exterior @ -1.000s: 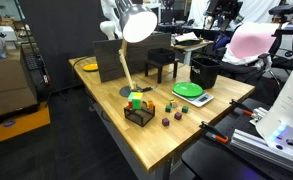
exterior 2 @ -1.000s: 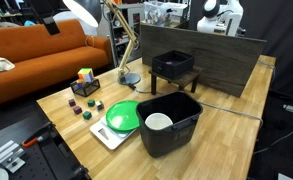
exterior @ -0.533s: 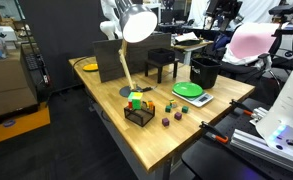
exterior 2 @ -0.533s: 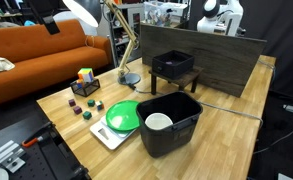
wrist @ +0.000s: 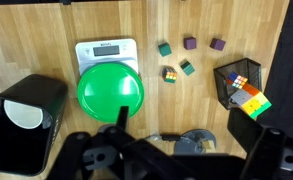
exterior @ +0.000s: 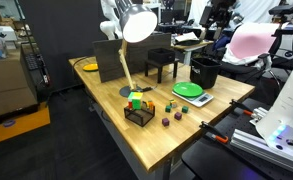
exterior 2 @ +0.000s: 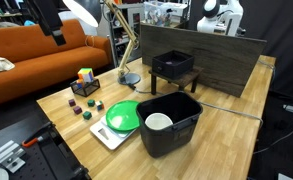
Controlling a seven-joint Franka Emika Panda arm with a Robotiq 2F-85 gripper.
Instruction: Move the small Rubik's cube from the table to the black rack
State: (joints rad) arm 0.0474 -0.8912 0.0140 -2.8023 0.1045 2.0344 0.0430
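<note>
In the wrist view, a tiny multicoloured Rubik's cube (wrist: 170,75) lies on the wooden table among a few small plain cubes. To its right stands the black wire rack (wrist: 234,78), with a larger Rubik's cube (wrist: 252,101) resting on its near edge. That rack and cube show in both exterior views (exterior: 139,116) (exterior 2: 84,87). My gripper (wrist: 182,128) is open and empty, high above the table over the small cubes. Its fingers (wrist: 120,113) are spread wide. It shows dark at the top left of an exterior view (exterior 2: 54,28).
A green plate (wrist: 110,94) sits on a white scale (wrist: 105,50). A black bucket (wrist: 24,112) holds a white bowl. A desk lamp (exterior: 136,24), a black stool-like stand (exterior: 161,63) and a brown board (exterior 2: 201,60) stand further back. An orange sofa (exterior 2: 31,55) is beside the table.
My gripper has shifted slightly at the top left of an exterior view. Nothing on the table has moved.
</note>
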